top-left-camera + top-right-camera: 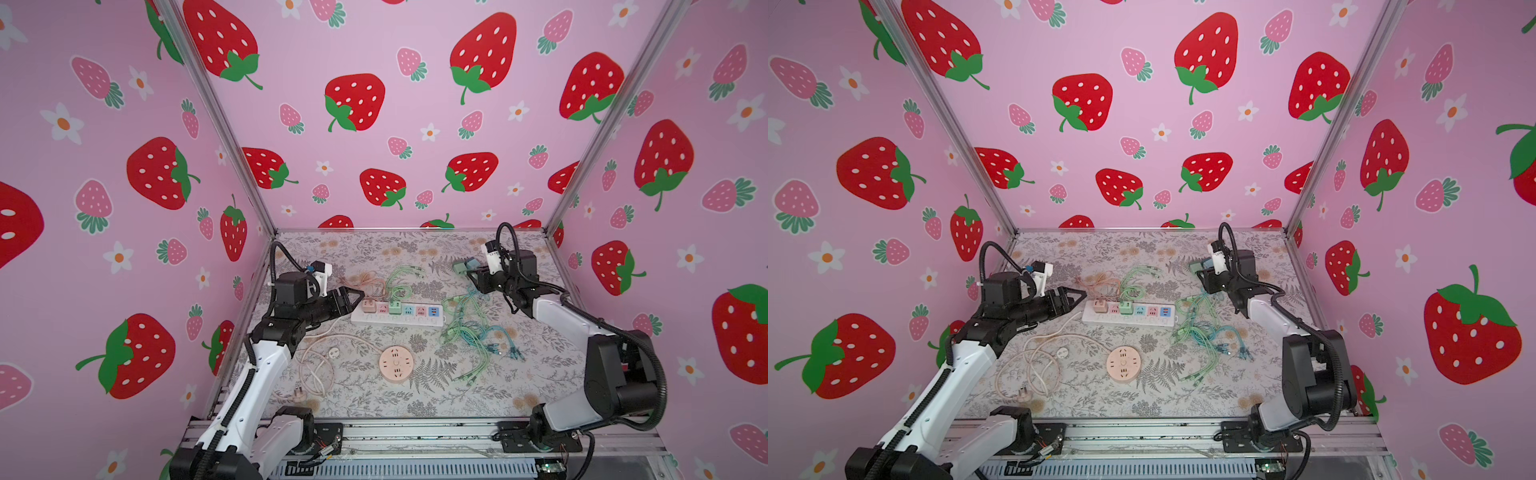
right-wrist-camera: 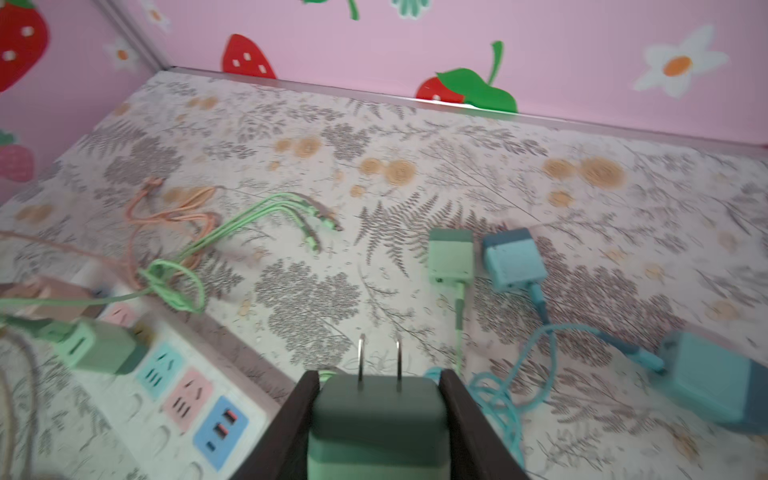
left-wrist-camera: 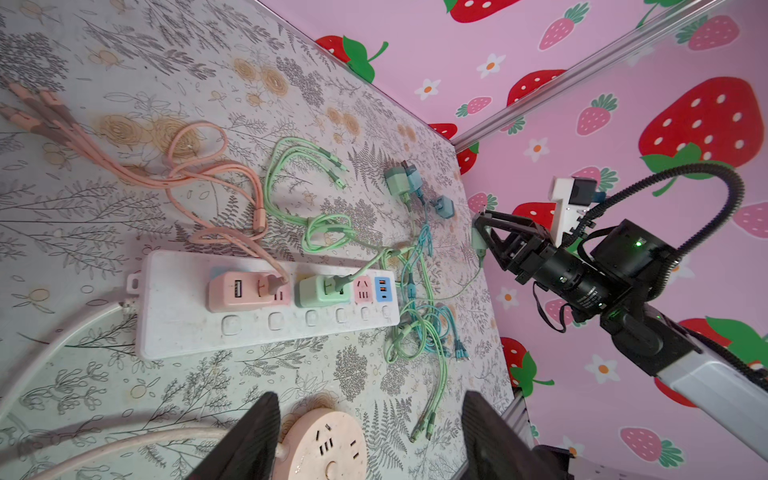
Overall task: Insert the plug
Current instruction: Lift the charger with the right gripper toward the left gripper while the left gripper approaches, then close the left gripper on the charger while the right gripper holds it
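Observation:
A green two-pin plug [image 2: 378, 419] sits between the fingers of my right gripper [image 2: 379, 382], which is shut on it with the pins pointing forward. This gripper [image 1: 473, 276] hovers above the table, to the back right of the white power strip [image 1: 399, 321]. In the left wrist view the plug [image 3: 478, 243] shows at the right gripper's tip. The power strip [image 2: 124, 415] carries a pink plug [image 3: 237, 291] and a green plug [image 3: 322, 291], with teal [image 2: 160, 368] and pink [image 2: 187, 395] sockets free. My left gripper [image 1: 353, 296] is open and empty over the strip's left end.
A round pink socket [image 1: 396, 364] lies in front of the strip, with a white cord [image 1: 316, 365] looped to its left. Green and blue cables [image 1: 473, 328] tangle right of the strip. Loose green [image 2: 451, 257] and blue [image 2: 513, 259] plugs lie near the back.

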{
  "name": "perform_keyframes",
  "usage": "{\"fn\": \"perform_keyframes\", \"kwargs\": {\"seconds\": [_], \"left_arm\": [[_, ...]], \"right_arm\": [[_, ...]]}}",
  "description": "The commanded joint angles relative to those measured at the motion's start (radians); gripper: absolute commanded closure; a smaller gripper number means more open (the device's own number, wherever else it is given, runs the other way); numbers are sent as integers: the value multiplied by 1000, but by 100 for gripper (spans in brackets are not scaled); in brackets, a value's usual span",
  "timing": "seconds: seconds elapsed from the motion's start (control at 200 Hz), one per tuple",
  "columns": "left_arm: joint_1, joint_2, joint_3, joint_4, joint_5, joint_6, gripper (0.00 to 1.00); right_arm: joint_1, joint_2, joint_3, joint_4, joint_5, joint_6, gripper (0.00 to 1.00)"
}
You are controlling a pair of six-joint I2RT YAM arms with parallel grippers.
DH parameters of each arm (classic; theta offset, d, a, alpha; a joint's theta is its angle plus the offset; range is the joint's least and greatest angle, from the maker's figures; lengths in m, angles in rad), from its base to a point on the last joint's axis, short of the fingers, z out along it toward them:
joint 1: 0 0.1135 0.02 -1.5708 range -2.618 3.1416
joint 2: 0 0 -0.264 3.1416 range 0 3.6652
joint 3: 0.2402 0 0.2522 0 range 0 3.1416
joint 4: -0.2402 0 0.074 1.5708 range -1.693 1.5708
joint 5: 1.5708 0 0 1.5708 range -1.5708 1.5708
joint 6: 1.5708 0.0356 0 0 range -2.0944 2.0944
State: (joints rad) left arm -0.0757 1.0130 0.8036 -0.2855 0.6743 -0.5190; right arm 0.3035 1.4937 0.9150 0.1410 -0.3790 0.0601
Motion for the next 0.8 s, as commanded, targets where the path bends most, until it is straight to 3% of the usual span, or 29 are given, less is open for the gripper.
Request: {"fn": "perform_keyframes", "kwargs": {"seconds": [0.0,0.335,0.535,0.795], "left_arm": [[4,23,46,73,132,-23,28],[-8,88,47,214,265,-102,27],[-54,117,72,213,332,-79,26],[-150,162,122,141,342,-1,26]], "right_arm": [[58,-54,-26,61,-163,-136,79],[256,-109,34,-24,-296,-305,80],[335,-118,74,-81,-290,-376,81],[410,-125,136,-161,-268,-443,81]]}}
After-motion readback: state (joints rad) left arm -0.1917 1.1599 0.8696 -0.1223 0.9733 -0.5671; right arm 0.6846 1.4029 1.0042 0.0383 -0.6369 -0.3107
